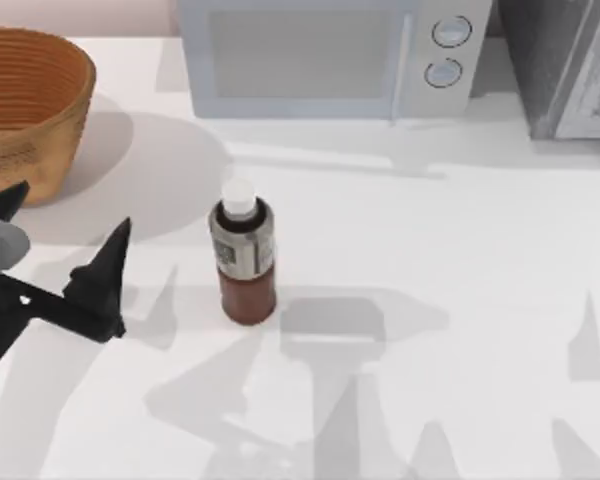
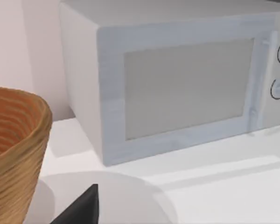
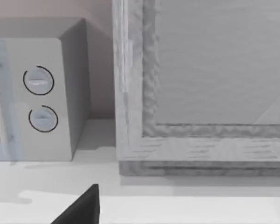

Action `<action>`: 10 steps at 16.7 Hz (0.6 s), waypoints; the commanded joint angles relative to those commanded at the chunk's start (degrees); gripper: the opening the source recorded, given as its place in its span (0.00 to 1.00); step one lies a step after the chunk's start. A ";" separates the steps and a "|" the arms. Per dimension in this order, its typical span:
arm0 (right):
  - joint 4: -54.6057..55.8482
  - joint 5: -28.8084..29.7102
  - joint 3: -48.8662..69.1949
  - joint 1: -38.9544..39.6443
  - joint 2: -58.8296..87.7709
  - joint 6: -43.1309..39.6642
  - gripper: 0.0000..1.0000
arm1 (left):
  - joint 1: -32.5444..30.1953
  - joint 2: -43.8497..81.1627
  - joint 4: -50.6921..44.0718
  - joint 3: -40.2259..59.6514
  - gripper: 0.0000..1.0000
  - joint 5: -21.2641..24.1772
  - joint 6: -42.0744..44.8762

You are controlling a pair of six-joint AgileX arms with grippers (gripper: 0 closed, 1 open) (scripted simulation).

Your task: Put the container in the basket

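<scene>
Left pincer (image 1: pixel 68 208) open beside container (image 1: pixel 244 262)

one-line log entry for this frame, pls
left gripper: open, empty, left of bottle | bottle: upright on table, ungrasped | wicker basket: far left | right arm: parked at right

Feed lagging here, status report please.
Left gripper open, left of bottle, empty. Bottle upright on table, outside basket. Path clear.

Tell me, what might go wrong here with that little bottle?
The container stands upright and narrow, so a sideways nudge from the open left gripper beside it could tip it over. The basket has a high flared wall; carried too low, the bottle might strike its rim.
</scene>
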 joint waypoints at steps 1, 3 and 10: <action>0.00 0.00 0.00 0.00 0.00 0.00 1.00 | -0.84 5.14 4.25 0.42 1.00 1.28 0.28; 0.00 0.00 0.00 0.00 0.00 0.00 1.00 | -2.46 15.12 12.59 1.26 1.00 3.77 0.77; 0.00 0.00 0.00 0.00 0.00 0.00 1.00 | -7.02 43.58 36.70 3.69 1.00 10.78 2.15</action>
